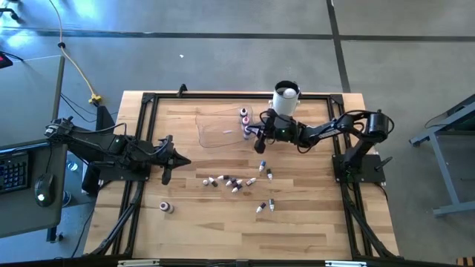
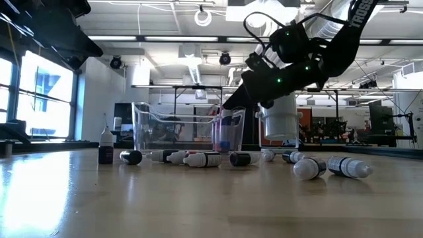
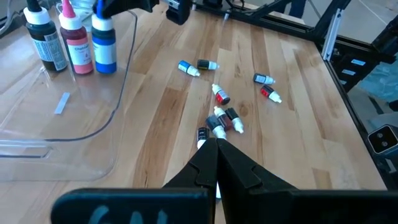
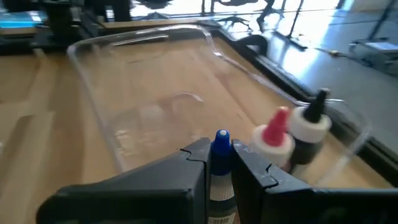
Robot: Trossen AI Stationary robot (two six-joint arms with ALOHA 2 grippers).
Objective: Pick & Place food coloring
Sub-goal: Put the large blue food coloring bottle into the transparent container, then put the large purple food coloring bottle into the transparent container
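Left end effector (image 1: pixel 172 160) hangs over the counter's (image 1: pixel 312 222) left side, fingers pressed together, holding nothing. One small pot (image 1: pixel 166 208) lies alone toward the near left corner. Food coloring bottles (image 1: pixel 234 182) lie scattered mid-counter. A clear tray (image 1: pixel 215 127) sits toward the far edge, red bottle (image 4: pixel 274 135) and black bottle (image 4: pixel 310 124) standing in it. Right end effector (image 4: pixel 219 157) pinches a blue-capped bottle (image 4: pixel 221 149) inside the tray, beside those two. White container (image 1: pixel 286 99) stands at the far edge.

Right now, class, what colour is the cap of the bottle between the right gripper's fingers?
Blue. The bottle in the right gripper shows its blue tip best in the right wrist view.
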